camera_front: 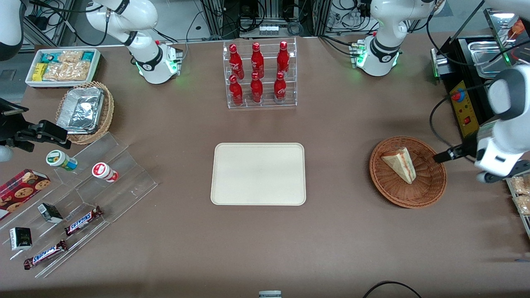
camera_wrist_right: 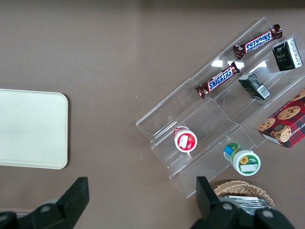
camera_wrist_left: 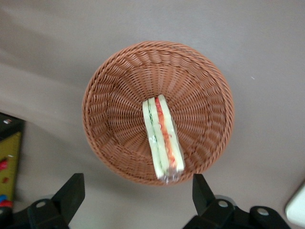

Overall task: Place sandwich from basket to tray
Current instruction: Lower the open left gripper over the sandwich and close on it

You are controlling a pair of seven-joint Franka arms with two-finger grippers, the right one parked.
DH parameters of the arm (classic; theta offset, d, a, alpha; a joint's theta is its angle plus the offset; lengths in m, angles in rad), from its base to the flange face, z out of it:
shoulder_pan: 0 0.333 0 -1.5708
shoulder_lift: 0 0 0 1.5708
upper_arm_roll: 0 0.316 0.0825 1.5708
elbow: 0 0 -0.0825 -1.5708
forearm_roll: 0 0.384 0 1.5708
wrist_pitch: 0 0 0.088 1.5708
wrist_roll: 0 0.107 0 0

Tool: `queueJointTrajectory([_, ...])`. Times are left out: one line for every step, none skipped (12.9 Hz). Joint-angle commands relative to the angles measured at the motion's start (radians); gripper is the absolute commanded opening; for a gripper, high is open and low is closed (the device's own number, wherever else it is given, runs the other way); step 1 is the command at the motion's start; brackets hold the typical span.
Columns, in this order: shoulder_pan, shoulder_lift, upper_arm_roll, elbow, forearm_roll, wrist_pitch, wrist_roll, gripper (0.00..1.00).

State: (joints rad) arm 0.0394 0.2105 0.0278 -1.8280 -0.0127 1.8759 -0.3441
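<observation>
Nothing of the task is done yet: the sandwich point(camera_front: 399, 164) lies in the basket point(camera_front: 430, 188), untouched, and the tray point(camera_front: 258, 174) at the middle of the worktop point(camera_front: 339, 240) is bare. Picking up, carrying and setting down are all left. The gripper point(camera_wrist_left: 138, 198) hangs above the basket's rim, holding nothing, its fingers spread wide and clear of the wicker. Seen from the front, the basket sits at about three o'clock from the tray, well apart from it. In the wrist view the sandwich stands on edge, its red and green filling facing up, one end near the rim.
</observation>
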Motion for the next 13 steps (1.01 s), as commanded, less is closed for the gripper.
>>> queueJointTrajectory([-0.012, 0.035, -0.006, -0.098, -0.003, 0.153, -0.178, 1.0])
queueJointTrajectory([-0.012, 0.037, -0.006, -0.14, -0.001, 0.198, -0.203, 1.0])
queueJointTrajectory([-0.012, 0.038, -0.006, -0.175, -0.001, 0.237, -0.213, 1.0])
queueJointTrajectory([-0.01, 0.04, -0.006, -0.212, -0.009, 0.291, -0.234, 1.0])
queueJointTrajectory([-0.012, 0.052, -0.008, -0.238, -0.01, 0.339, -0.269, 1.0])
queueJointTrajectory([-0.015, 0.064, -0.009, -0.255, -0.01, 0.363, -0.294, 1.0])
queueJointTrajectory([-0.022, 0.084, -0.009, -0.263, -0.01, 0.377, -0.317, 1.0])
queueJointTrajectory([-0.029, 0.09, -0.011, -0.269, -0.013, 0.391, -0.326, 1.0])
queueJointTrajectory([-0.03, 0.09, -0.011, -0.283, -0.015, 0.4, -0.337, 1.0])
queueJointTrajectory([-0.032, 0.087, -0.012, -0.289, -0.015, 0.407, -0.34, 1.0])
queueJointTrajectory([-0.041, 0.087, -0.012, -0.293, -0.015, 0.408, -0.34, 1.0])
queueJointTrajectory([-0.046, 0.09, -0.012, -0.297, -0.015, 0.419, -0.34, 1.0])
queueJointTrajectory([-0.046, 0.092, -0.012, -0.315, -0.015, 0.443, -0.34, 1.0])
